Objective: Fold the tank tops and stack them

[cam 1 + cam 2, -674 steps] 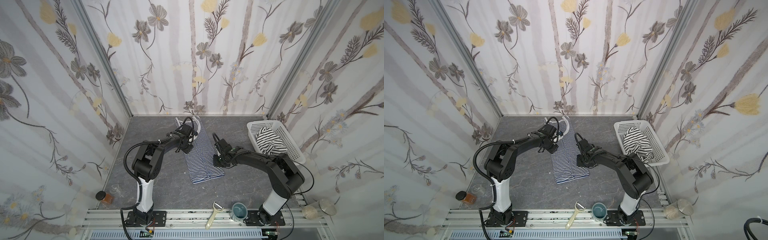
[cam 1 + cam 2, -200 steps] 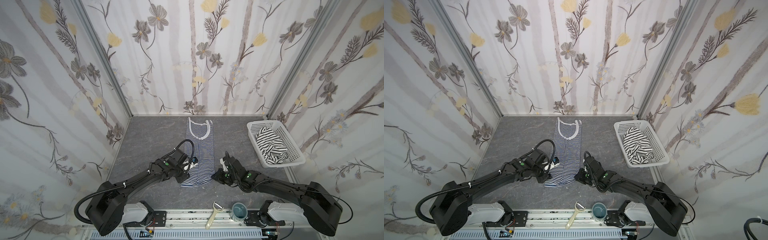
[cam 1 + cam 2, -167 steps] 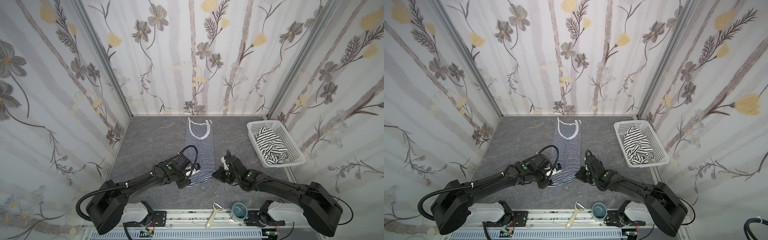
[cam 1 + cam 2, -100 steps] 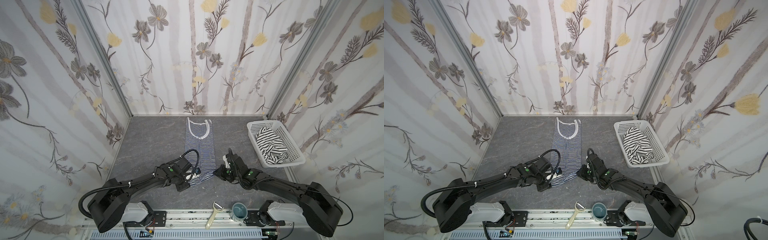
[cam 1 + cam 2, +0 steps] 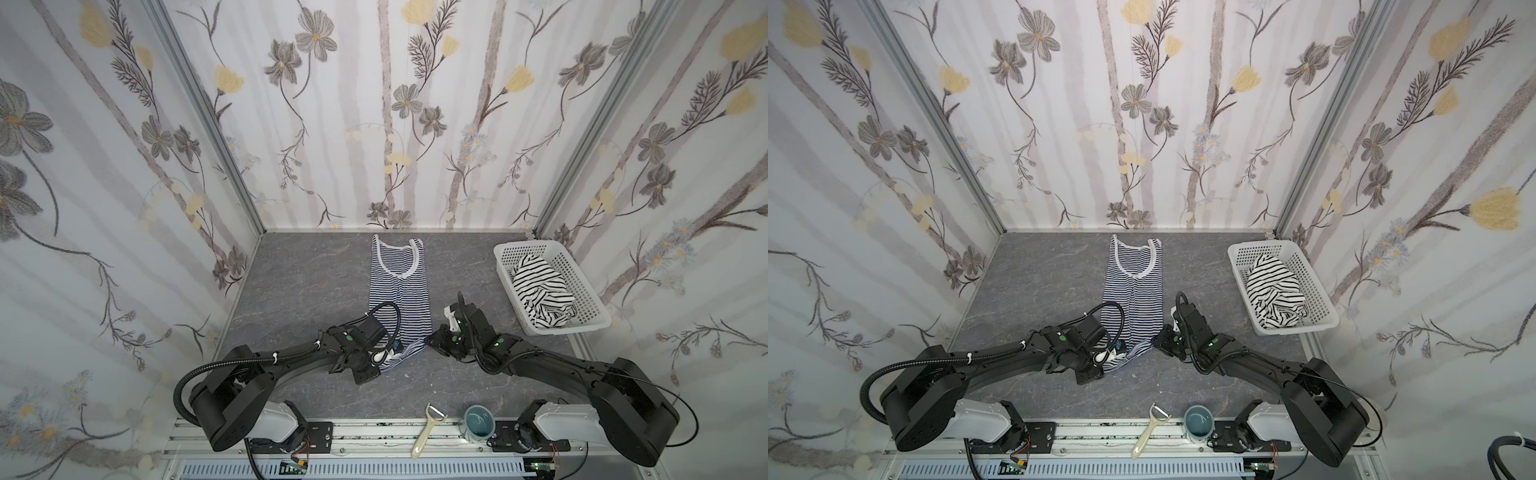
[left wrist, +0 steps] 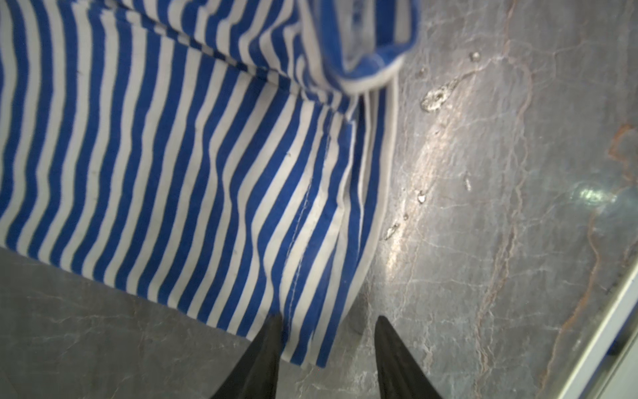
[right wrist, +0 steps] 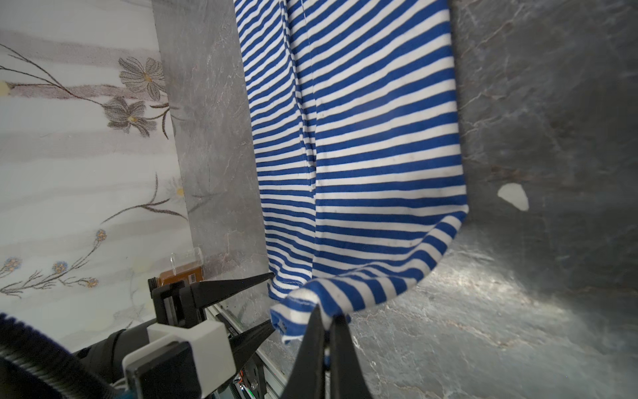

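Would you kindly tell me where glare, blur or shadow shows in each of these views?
Left wrist view: a glare streak crosses the grey tabletop beside the navy-striped tank top, whose folded corner is blurred. Right wrist view: glare on the tabletop near the right gripper, dark shadow farther off. Both top views: even, soft light, all sharp.

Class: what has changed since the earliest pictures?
Both grippers drew back to the near hem of the navy top. The right gripper pinches one corner; the left gripper is open at the other. The top, slanted before, lies straight. The basket and white top stayed.
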You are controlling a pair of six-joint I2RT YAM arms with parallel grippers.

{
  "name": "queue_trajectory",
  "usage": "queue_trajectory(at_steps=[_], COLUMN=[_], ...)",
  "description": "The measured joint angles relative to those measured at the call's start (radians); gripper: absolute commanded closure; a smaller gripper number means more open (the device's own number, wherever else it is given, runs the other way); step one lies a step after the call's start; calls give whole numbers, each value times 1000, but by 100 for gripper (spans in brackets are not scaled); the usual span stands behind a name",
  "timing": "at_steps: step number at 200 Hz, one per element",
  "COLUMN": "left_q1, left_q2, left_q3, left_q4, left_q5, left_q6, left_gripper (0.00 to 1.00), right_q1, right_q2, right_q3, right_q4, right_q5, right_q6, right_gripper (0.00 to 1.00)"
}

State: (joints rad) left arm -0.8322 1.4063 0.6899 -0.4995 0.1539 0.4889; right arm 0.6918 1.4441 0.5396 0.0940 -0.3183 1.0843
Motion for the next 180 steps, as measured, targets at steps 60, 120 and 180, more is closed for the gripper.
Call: queue_trajectory(at_steps=[60, 120, 180], left_q1=[0, -1, -2], left_q2=[66, 89, 0], left_q3=[19, 26, 46], left_q4=[27, 68, -7], left_q5=[-9, -26, 12], left_q6=[8, 17, 31], left_gripper=[73, 100, 100], right_q1=[-36, -62, -64], right_q2=[16, 23, -44], right_q3=[13, 3, -27], right_q4=[6, 13, -3], right_q5=[-32, -43, -49], right_q6=[-23, -39, -55], right_gripper=[96, 96, 97])
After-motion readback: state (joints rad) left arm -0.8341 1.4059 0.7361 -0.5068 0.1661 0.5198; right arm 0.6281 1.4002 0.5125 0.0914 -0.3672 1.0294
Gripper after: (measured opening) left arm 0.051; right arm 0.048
